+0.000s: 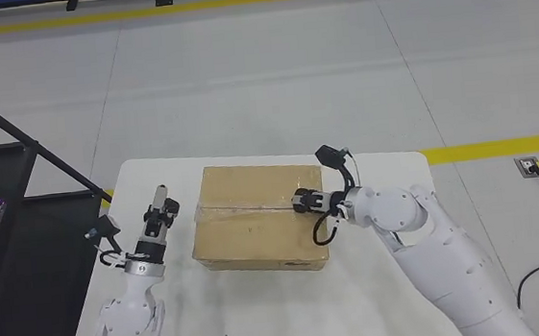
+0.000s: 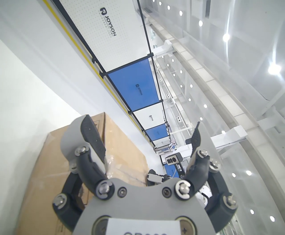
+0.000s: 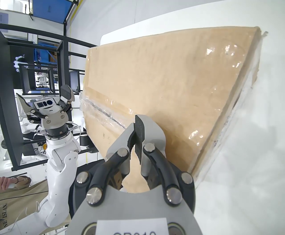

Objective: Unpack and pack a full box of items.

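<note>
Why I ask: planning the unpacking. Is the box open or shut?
Shut. The box has its top flaps lying flat, with clear tape over their seam.

A dark logo with a word beside it stands on the white perforated wall panel [image 2: 106,24]. A smaller one stands on the blue panel [image 2: 138,89] next along. A white sticker [image 2: 142,227] with dark characters, cut off at the edge, sits on the base plate of the left hand [image 2: 142,133]. A second sticker [image 3: 133,225] sits likewise behind the right hand [image 3: 136,126]. Faint print on the side of the box [image 3: 167,89] is too small to read.
</note>
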